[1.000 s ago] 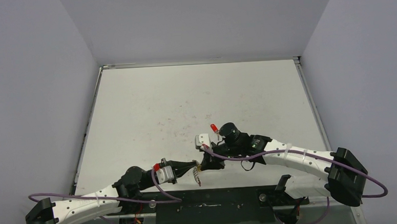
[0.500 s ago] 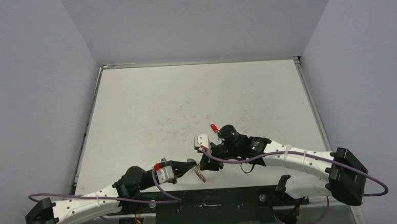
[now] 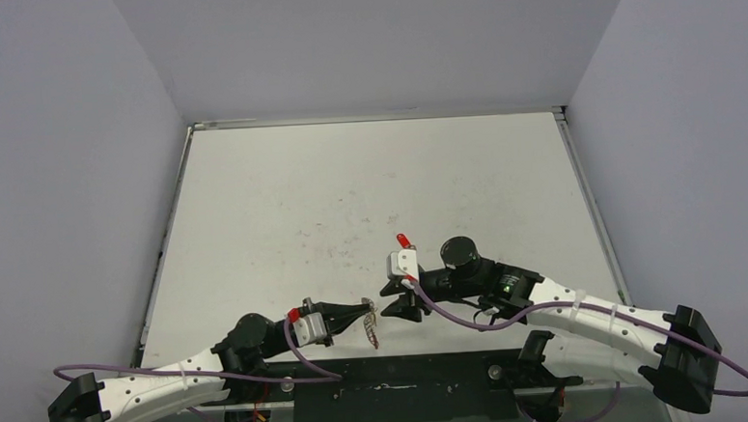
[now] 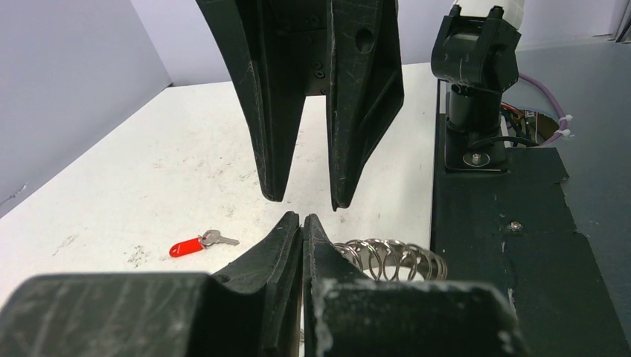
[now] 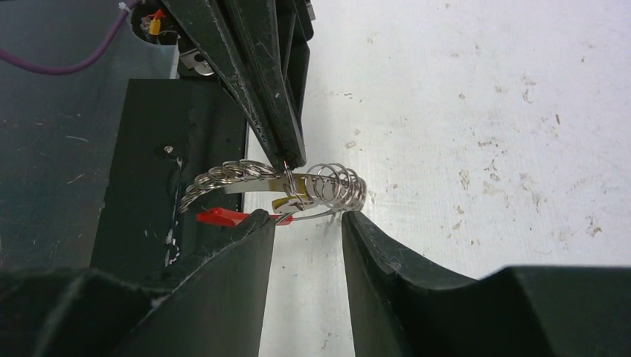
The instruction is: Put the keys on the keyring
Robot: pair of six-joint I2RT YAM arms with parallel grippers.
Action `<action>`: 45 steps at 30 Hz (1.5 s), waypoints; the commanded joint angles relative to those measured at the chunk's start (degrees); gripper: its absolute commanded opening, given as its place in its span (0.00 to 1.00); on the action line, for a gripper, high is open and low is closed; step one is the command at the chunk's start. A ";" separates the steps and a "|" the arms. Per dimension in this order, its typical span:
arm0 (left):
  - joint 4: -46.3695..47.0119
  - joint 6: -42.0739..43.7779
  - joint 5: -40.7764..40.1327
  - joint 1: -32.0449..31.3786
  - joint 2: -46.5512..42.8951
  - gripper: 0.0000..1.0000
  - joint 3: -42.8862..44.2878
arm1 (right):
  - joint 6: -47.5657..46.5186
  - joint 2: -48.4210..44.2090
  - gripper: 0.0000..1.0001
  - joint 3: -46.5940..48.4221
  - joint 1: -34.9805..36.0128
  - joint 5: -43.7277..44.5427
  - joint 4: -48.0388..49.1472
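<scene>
Left fingers (image 4: 286, 242) pinch keyring (image 4: 391, 258) — right fingers (image 4: 364, 97) parted opposite.

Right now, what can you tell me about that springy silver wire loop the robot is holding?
The keyring is a loop of silvery coiled metal wire, like a bent spring, with a short red sleeve on one stretch. It hangs over the near edge of the white table, pinched at its top by the shut left gripper. A yellow piece sits among its coils. The open right gripper faces it, seemingly not touching.
</scene>
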 commanded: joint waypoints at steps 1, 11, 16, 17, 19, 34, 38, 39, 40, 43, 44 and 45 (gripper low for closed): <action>4.20 -0.53 0.63 -0.23 -0.27 0.00 -0.38 | -1.01 1.14 0.39 0.34 -0.44 -3.88 6.03; 4.18 -0.47 0.77 -0.22 -0.23 0.00 -0.38 | 1.16 4.14 0.36 0.53 -0.35 -6.77 10.33; 4.19 -0.42 0.77 -0.22 -0.23 0.00 -0.38 | 1.71 5.79 0.31 0.58 -0.25 -7.16 11.71; 4.20 -0.44 0.81 -0.22 -0.19 0.00 -0.38 | 1.77 6.21 0.30 0.59 -0.24 -7.30 11.97; 4.24 -0.47 0.93 -0.22 -0.23 0.00 -0.38 | 1.91 6.89 0.29 0.67 -0.22 -7.57 12.43; 1.80 -0.27 -0.35 -0.22 -1.56 0.02 -0.32 | -2.77 6.98 0.00 5.63 -0.26 -3.50 -1.09; -4.59 0.40 -1.90 -0.22 -4.21 0.17 0.93 | -8.07 9.03 0.00 13.29 -0.11 0.27 -17.42; -6.87 0.70 -2.29 -0.22 -4.94 0.18 1.42 | -9.49 9.84 0.00 15.46 0.07 1.29 -21.26; -9.14 1.03 -2.79 -0.22 -5.71 0.18 2.08 | -10.41 10.78 0.00 17.45 0.15 1.81 -24.76; -15.77 1.91 -4.38 -0.22 -7.46 0.19 4.01 | -11.14 13.48 0.00 22.88 0.86 3.70 -32.20; -18.07 2.17 -5.12 -0.22 -7.78 0.19 4.74 | -11.19 14.52 0.00 24.77 1.46 5.21 -34.41; -19.56 2.43 -5.46 -0.22 -7.93 0.19 5.32 | -11.14 15.61 0.00 26.50 2.07 6.94 -36.48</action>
